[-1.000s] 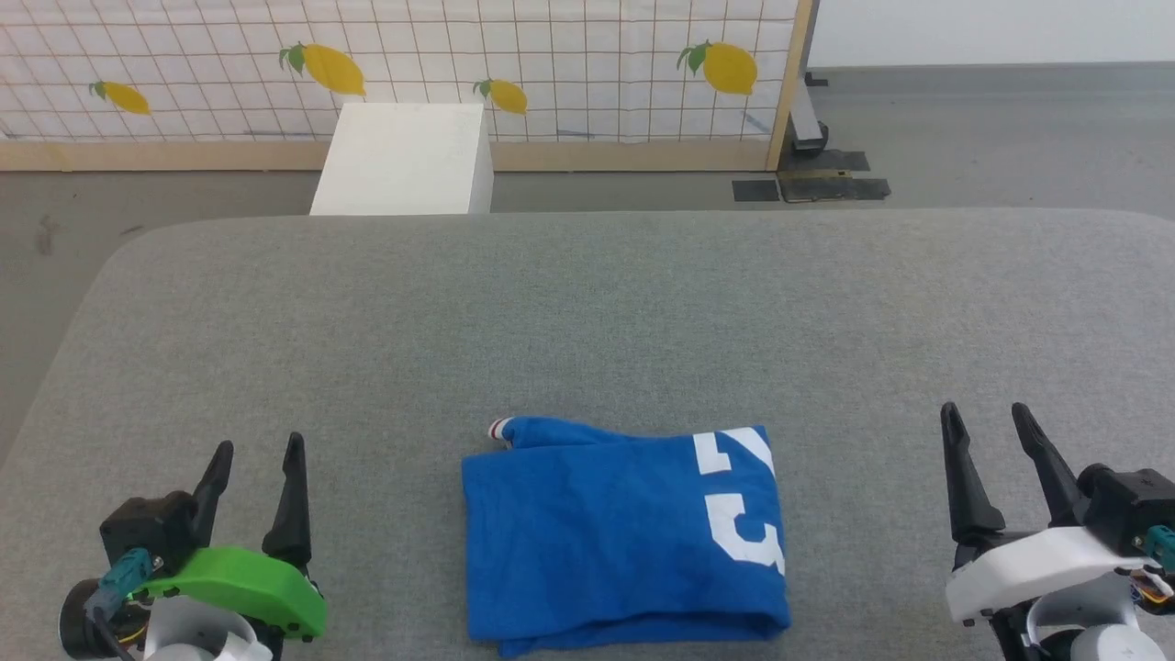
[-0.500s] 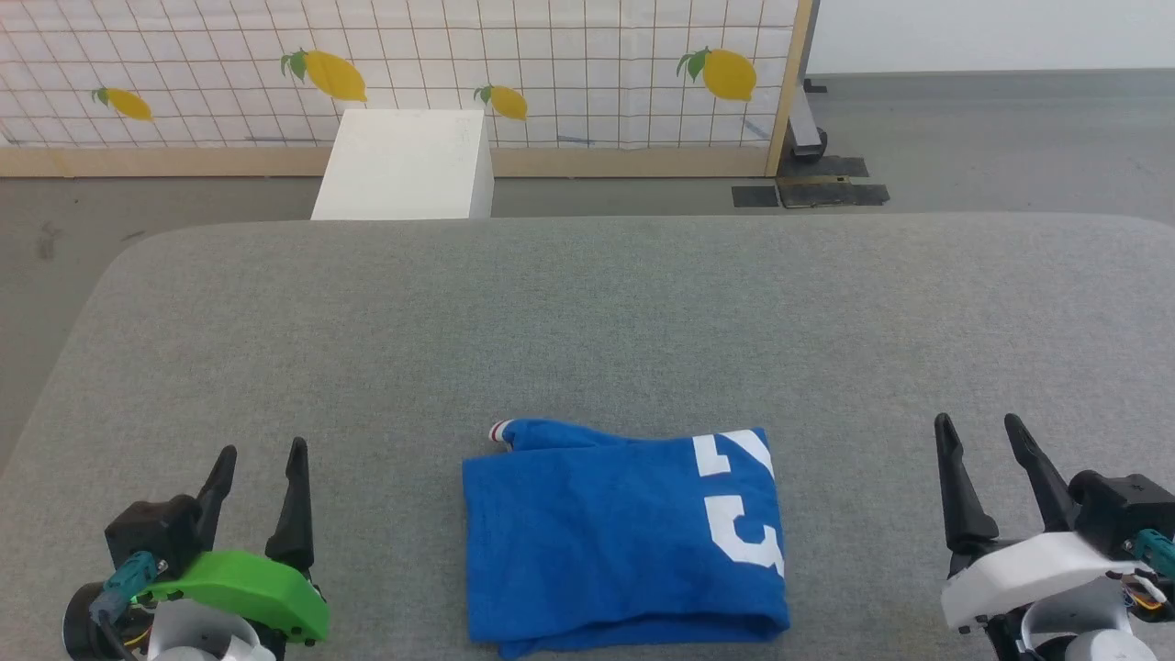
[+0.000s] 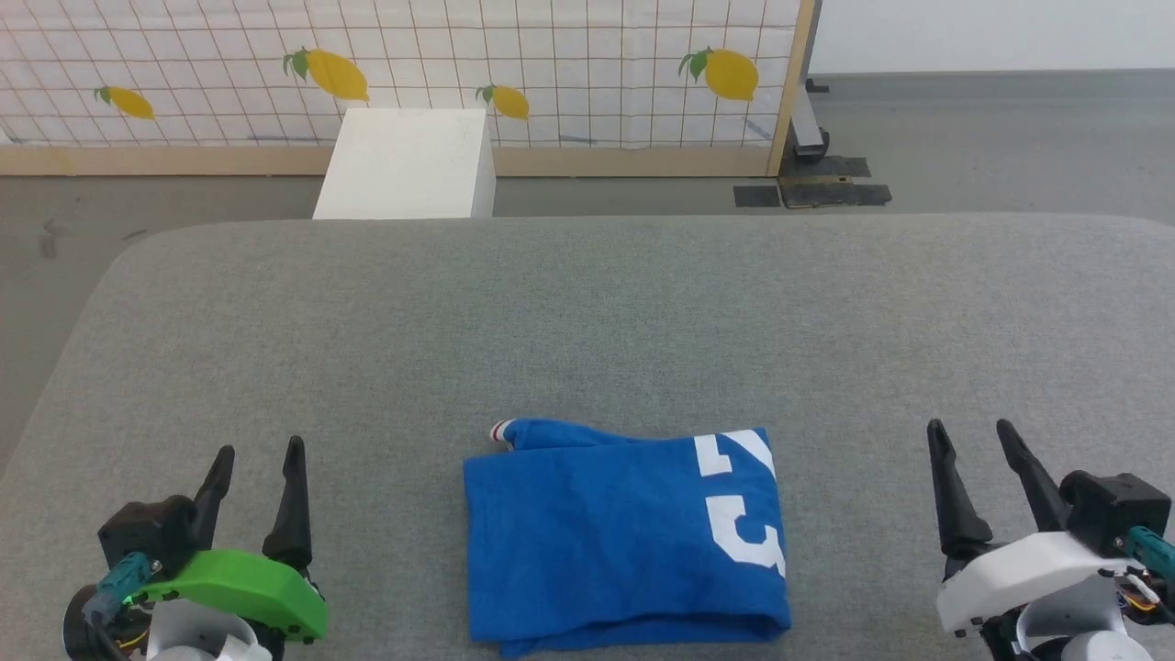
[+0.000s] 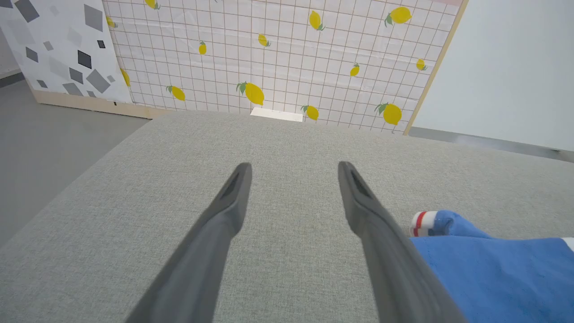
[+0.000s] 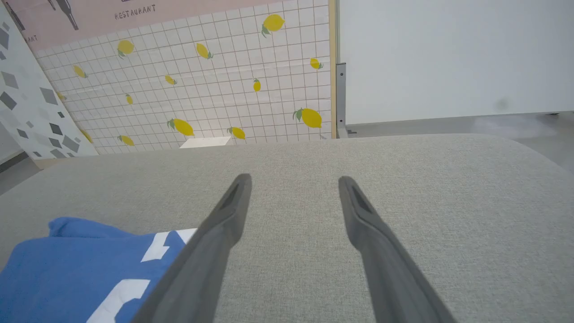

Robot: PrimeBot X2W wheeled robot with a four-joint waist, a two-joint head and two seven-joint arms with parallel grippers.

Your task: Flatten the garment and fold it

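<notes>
Lying folded on grey table [image 3: 587,321]: garment [image 3: 606,542].

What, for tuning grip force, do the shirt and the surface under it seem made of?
Shirt: soft matte knit, probably cotton jersey; it lies in limp layers with rounded fold edges. Its lettering looks like a flat print. Surface: grey matte woven cloth, its fine weave visible up close; rounded corners hint at padding, unconfirmed.
</notes>
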